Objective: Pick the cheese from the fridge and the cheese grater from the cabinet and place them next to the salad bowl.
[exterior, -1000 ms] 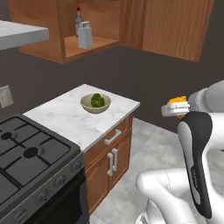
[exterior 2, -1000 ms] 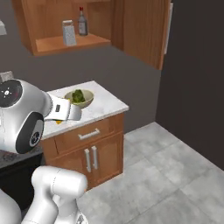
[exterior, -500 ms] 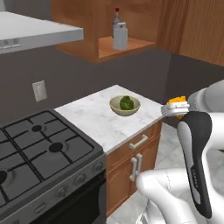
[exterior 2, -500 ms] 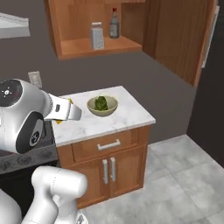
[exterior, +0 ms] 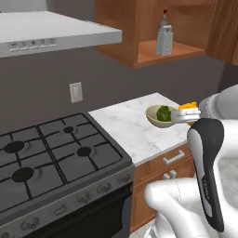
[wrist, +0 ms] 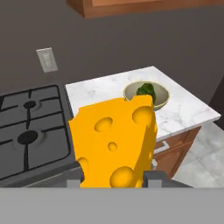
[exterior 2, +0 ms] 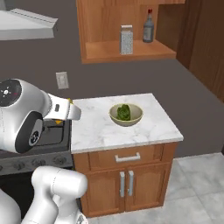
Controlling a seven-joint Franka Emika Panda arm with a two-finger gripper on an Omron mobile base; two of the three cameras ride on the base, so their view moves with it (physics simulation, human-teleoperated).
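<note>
My gripper [wrist: 114,178] is shut on the cheese [wrist: 114,144], a yellow-orange wedge with holes that stands large in the hand view. The wedge [exterior: 188,107] hangs in front of the counter's edge, just right of the salad bowl [exterior: 160,116] in the left base view. The pale bowl with green leaves [exterior 2: 125,113] sits on the white marble counter [exterior 2: 100,131]. The grey cheese grater [exterior 2: 126,40] stands on the shelf of the open wooden cabinet [exterior 2: 127,52], above the bowl. The fridge is out of view.
A dark bottle with a red cap [exterior 2: 148,27] stands right of the grater. A black gas stove [exterior: 46,158] adjoins the counter on the left, under a grey range hood [exterior: 51,32]. The cabinet's open door [exterior 2: 205,39] juts out at the right.
The base has driven on, so the whole scene has shifted: counter, bowl and cabinet now lie more to the right and nearer. The cheese stays in my shut gripper.
</note>
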